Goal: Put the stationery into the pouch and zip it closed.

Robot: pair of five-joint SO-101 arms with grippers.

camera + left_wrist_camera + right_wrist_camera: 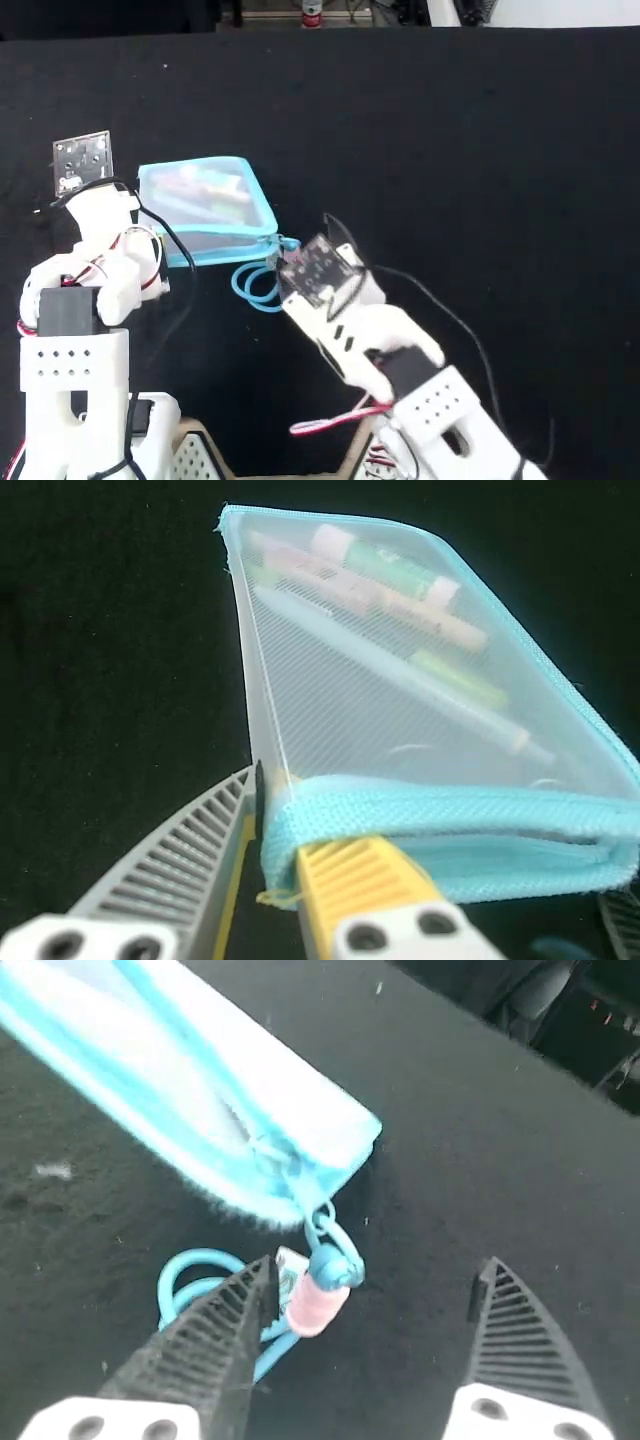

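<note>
High view: one pouch, one cord loop.

- A matte black tablecloth spreads across the work area.
- Past the tablecloth's far edge, near its middle, stands a small red-and-white container.
- Past the tablecloth's far right corner lies a pale surface.
</note>
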